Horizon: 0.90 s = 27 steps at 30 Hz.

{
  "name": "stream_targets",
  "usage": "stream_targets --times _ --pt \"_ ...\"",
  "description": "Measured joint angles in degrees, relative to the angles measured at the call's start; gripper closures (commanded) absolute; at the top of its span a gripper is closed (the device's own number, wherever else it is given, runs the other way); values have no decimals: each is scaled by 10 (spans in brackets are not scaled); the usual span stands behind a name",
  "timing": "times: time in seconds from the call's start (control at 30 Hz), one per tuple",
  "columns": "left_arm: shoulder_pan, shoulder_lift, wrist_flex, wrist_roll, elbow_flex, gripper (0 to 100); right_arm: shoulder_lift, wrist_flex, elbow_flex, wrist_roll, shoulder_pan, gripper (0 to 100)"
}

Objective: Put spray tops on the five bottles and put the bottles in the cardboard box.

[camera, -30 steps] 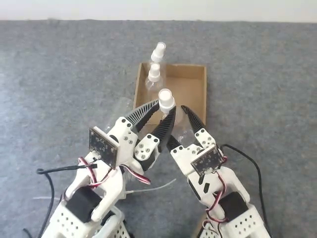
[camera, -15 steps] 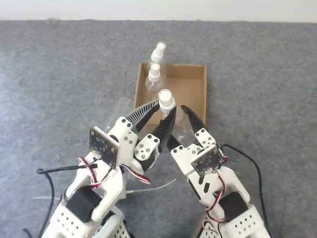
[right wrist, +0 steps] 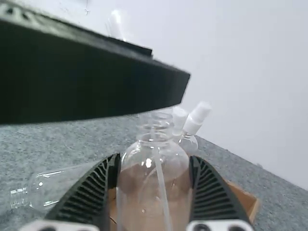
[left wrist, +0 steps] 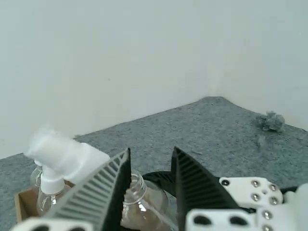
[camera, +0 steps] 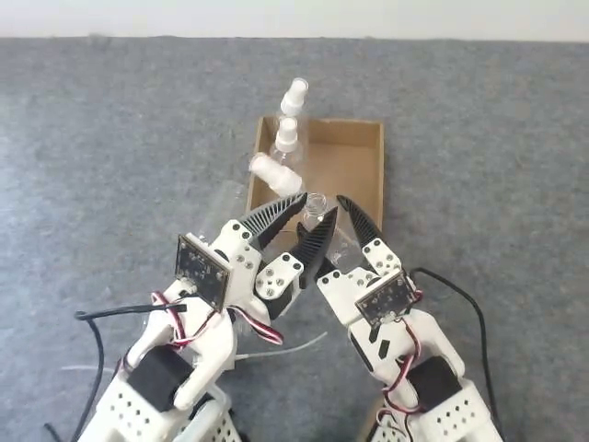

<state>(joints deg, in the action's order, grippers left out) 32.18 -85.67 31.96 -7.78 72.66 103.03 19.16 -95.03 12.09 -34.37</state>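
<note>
clear bottle upright, uncapped | white spray top tilted, near its neck | capped bottle upright in cardboard box

- Bottle: from above, body hidden by fingers, neck alone clear.
- Spray top: a white blur at the left wrist.
- One finger: a dark blur at the right wrist, cut by the edge.

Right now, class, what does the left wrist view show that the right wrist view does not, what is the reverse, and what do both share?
Left wrist view, not the right: a grey fluff clump on the carpet. Right wrist view, not the left: a topless bottle lying on its side. Shared: the open-necked bottle held by the right tool, a spray-topped bottle beyond it, and the cardboard box.
</note>
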Motion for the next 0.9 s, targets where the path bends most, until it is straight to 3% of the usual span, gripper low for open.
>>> stream_targets --times 0.23,0.5,0.67,0.9 --pt "0 0 4 0 -1 873 0 0 0 0 0 951" --pt "-1 -4 142 0 -110 873 0 0 -2 0 0 951" --pt "-1 -7 158 0 -133 873 0 0 -2 0 0 951" --pt "-111 -103 158 -27 -135 870 0 0 -2 0 21 951"
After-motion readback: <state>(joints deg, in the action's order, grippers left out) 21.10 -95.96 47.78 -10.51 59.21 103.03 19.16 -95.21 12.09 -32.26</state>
